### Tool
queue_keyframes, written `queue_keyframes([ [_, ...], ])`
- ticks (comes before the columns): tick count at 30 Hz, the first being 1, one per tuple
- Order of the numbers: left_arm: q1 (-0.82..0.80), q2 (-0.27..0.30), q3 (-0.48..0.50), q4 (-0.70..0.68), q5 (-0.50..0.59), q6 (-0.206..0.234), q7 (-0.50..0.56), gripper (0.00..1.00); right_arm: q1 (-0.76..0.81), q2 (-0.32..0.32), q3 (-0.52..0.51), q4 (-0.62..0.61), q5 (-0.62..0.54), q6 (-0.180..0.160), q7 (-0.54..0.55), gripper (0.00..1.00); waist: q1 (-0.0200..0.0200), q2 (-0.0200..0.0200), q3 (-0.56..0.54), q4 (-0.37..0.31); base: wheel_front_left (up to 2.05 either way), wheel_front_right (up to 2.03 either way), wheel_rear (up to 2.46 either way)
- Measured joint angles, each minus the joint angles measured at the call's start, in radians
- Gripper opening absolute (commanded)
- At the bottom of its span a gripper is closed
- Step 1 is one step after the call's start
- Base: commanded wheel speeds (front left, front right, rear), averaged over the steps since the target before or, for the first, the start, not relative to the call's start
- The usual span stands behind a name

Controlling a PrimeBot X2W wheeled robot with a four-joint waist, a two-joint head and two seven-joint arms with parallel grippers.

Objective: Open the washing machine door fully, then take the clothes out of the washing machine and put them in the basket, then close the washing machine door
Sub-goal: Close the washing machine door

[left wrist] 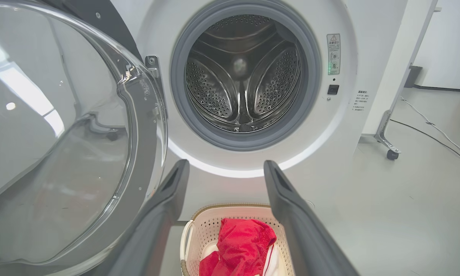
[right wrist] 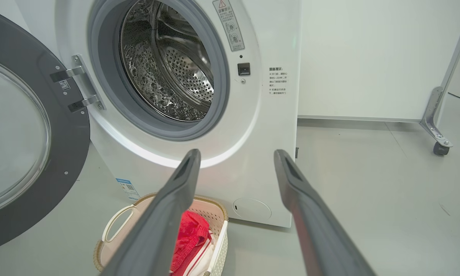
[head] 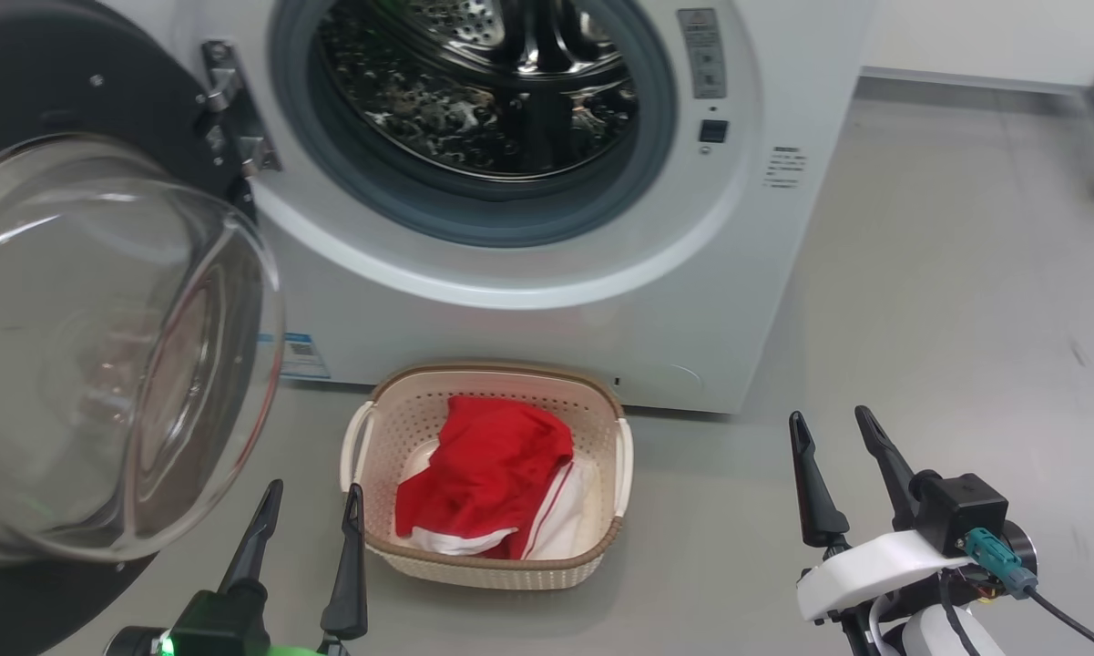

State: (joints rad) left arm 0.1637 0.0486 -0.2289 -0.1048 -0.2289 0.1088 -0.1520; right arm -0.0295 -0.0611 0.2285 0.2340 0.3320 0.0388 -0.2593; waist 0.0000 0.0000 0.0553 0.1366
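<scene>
Both the left gripper (head: 315, 487) and right gripper (head: 830, 416) hung wide and empty; the clothes (head: 487, 465) lay in the basket (head: 496, 372), leaving the washing machine door (head: 100, 346) to be pushed shut, seemingly next.

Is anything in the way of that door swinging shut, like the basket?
Nothing visible does. The drum looks empty, and the basket holding the clothes sits on the floor, lower than the door. The left gripper, open, hangs close beside its glass.
</scene>
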Motion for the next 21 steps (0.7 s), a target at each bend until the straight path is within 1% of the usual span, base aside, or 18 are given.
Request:
queue_keyframes([
  [14,0.000,0.000,0.008,0.013,-0.008,0.000,-0.008,1.00,0.022,-0.001,0.003,0.002,0.000,0.003,0.000,1.00,0.0000,0.0000,-0.011,0.191,0.00,0.00,0.00],
  [21,0.001,0.000,0.028,0.027,-0.025,0.001,-0.008,1.00,0.024,0.000,0.010,0.004,0.000,0.003,0.000,1.00,0.0000,0.0000,-0.025,0.282,0.00,0.00,0.00],
])
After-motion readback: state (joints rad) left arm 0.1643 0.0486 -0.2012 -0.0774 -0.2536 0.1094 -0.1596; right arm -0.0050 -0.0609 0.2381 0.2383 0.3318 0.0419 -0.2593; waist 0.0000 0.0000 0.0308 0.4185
